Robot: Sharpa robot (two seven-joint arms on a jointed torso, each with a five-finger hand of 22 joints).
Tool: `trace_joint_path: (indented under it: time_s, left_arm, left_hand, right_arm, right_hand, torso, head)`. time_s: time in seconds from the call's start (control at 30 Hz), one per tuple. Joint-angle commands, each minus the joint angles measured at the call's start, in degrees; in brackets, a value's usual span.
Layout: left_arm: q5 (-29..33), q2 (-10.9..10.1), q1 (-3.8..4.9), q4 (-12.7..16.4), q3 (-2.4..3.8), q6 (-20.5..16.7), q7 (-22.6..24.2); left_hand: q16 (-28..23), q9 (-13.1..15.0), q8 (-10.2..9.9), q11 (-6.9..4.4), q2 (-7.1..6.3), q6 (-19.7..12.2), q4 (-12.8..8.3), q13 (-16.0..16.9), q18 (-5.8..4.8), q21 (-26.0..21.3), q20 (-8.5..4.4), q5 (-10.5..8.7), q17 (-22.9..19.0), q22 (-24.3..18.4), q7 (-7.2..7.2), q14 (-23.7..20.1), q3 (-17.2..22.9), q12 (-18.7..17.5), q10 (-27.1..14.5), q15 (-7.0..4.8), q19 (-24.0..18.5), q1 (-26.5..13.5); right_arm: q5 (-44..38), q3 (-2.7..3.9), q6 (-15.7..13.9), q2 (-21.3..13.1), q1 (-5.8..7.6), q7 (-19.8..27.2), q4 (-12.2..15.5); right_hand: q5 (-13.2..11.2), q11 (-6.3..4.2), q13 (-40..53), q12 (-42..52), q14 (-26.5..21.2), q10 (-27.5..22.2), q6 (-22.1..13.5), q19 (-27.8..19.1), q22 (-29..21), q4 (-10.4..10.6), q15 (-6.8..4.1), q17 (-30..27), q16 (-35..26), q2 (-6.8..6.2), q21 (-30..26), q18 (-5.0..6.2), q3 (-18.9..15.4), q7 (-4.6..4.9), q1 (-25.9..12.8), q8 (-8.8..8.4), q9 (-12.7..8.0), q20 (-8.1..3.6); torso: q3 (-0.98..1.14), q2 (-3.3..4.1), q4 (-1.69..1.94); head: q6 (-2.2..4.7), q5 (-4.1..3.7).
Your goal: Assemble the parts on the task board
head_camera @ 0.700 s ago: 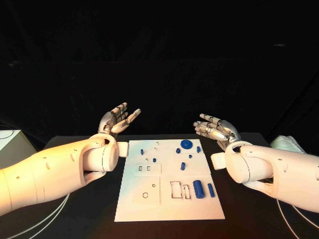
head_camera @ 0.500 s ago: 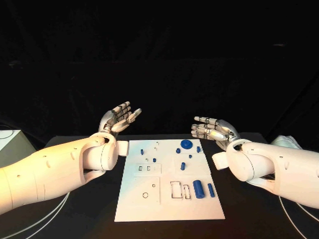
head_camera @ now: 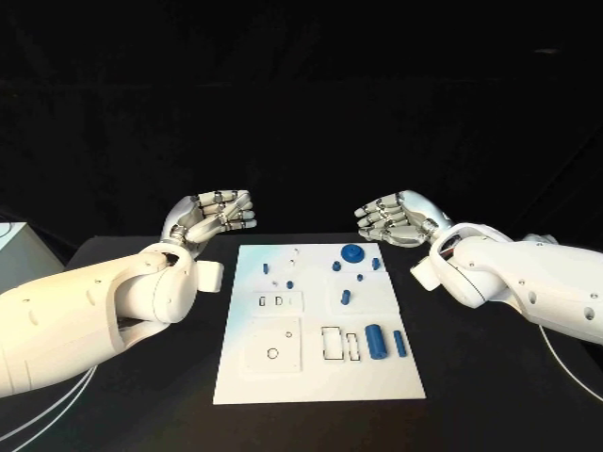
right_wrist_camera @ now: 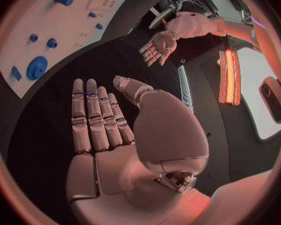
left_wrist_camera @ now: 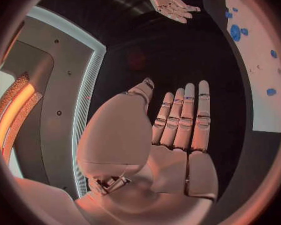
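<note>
Left hand (head_camera: 209, 215) and right hand (head_camera: 397, 218) now curled inward, empty, above task board (head_camera: 319, 325)

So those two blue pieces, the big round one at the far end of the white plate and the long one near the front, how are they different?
The round piece is a flat disc at the far end of the task board, among smaller blue bits. The long piece is a rounded bar lying lengthwise near the front right, beside rectangular outlines and a thinner blue bar. They share the same blue colour, and neither hand touches either.
</note>
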Motion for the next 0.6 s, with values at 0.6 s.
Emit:
trace_joint_path:
  time_s: [0.6]
  left_arm:
    - [-1.1, -6.8, 0.58, 12.0, 1.93, 6.8, -1.2]
  left_hand:
    - [7.6, -0.1, 0.2, -0.86, -1.04, 0.9, -2.4, -0.3, 0.55, 6.1, -2.67, 0.27, 5.6, 2.7, 0.91, 1.6, 1.8, -2.8, 2.5, -1.65, 6.7, 1.1]
  right_arm:
    - [-44.0, 0.32, 2.8, 1.7, 2.89, -21.0, 0.2]
  right_hand:
    - [-3.8, -4.39, 0.2, -0.4, 21.5, 8.9, 7.4, 23.0, 45.0, 2.8, -6.31, 50.4, 55.8, -5.62, 49.2, -3.04, 2.8, -3.28, -3.0, -1.35, 1.8, -6.81]
  torso:
    - [-0.99, 6.35, 3.14]
  head:
    - [1.43, -3.59]
